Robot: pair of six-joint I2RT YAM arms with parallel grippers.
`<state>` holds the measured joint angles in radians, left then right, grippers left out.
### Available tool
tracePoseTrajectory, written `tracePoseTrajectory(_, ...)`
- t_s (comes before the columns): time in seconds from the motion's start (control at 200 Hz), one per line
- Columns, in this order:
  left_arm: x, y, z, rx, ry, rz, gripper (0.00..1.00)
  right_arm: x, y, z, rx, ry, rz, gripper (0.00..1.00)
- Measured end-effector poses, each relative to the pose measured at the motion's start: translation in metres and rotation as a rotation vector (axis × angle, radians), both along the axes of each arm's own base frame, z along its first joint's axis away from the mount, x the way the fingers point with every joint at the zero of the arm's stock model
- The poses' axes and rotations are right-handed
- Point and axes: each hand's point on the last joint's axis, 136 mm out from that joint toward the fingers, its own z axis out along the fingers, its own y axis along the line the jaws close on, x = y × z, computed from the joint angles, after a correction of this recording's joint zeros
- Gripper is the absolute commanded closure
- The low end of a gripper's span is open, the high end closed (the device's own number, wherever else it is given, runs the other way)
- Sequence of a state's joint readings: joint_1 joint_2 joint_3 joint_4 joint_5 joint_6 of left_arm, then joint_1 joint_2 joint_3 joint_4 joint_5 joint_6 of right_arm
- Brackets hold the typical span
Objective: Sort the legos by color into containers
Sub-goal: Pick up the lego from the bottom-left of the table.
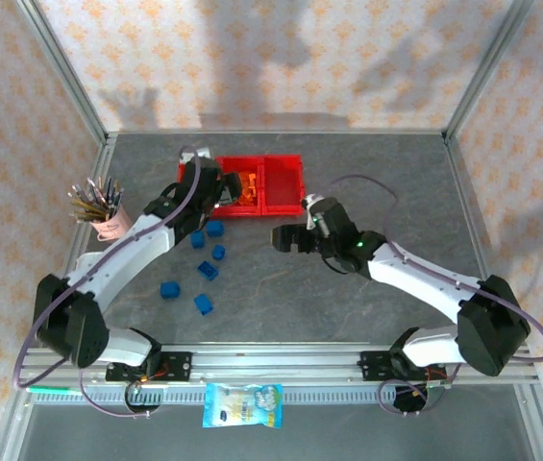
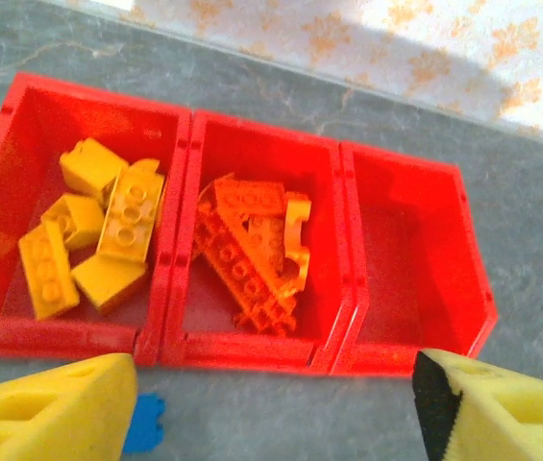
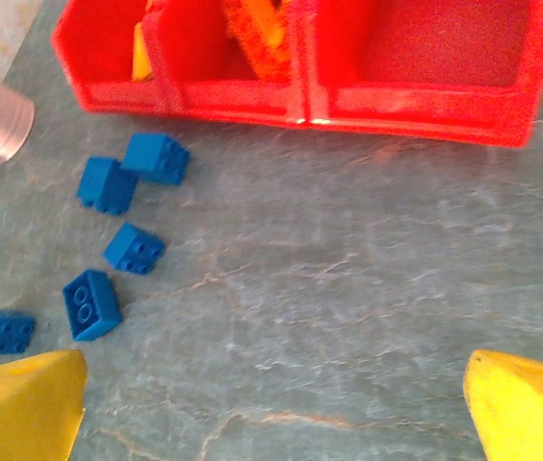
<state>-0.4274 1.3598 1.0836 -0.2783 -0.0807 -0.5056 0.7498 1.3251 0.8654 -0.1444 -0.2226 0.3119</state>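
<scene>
**In front of the red bins: blue bricks loose, both pincers empty**

On the grey bench, the row of three translucent red plastic bins is my landmark. Its left compartment holds chunky yellow blocks, its middle one a heap of darker orange pieces, and its right one is bare. Six small blue plastic bricks lie scattered just in front of the row, toward its left end, none touching a bin.

My left pincer hangs over the row's near rim, spread wide with nothing between its fingers. My right pincer hovers in front of the right compartment, even wider and empty.

I judge the bricks light, rigid and smooth-walled, so apt to squirt out of a skewed pinch. I would close on two opposite flat sides, not on the studs. They sit at different angles, so the wrist must turn to suit each one.

From above, my left arm covers the row's left compartment. At the left wrist, one blue brick is half cut off by a finger. The orange heap is too tangled to count. A pink cup of pencils stands beyond the row's left end.
</scene>
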Motion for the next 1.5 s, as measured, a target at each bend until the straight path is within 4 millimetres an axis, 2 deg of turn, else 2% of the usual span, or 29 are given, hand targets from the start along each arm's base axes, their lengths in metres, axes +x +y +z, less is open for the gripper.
tracePoseTrajectory(0.09, -0.021, 0.006, -0.013, -0.017, 0.025, -0.005, 0.12, -0.015, 0.023, -0.004, -0.023, -0.018, 0.053, 0.01)
tracePoseTrajectory(0.25, -0.056, 0.021, -0.034, -0.046, 0.052, 0.02, 0.01, -0.048, 0.067, -0.026, -0.087, -0.037, 0.168, 0.06)
tracePoseTrajectory(0.32, -0.067, 0.027, -0.039, -0.063, 0.061, 0.039, 0.01, -0.065, 0.086, -0.037, -0.106, -0.043, 0.227, 0.07)
tracePoseTrajectory(0.475, -0.081, 0.04, -0.039, -0.1, 0.043, 0.102, 0.0, -0.092, 0.123, -0.057, -0.138, -0.049, 0.318, 0.09)
tracePoseTrajectory(0.706, -0.091, 0.056, -0.027, -0.14, 0.002, 0.192, 0.0, -0.115, 0.166, -0.074, -0.155, -0.068, 0.386, 0.12)
tracePoseTrajectory(0.886, -0.096, 0.065, -0.021, -0.155, -0.014, 0.238, 0.0, -0.125, 0.186, -0.089, -0.182, -0.083, 0.412, 0.16)
tracePoseTrajectory(1.166, -0.102, 0.07, -0.017, -0.176, -0.025, 0.267, 0.0, -0.121, 0.217, -0.097, -0.211, -0.133, 0.413, 0.28)
tracePoseTrajectory(1.502, -0.106, 0.074, -0.014, -0.178, -0.032, 0.281, 0.0, -0.12, 0.228, -0.126, -0.302, -0.142, 0.435, 0.57)
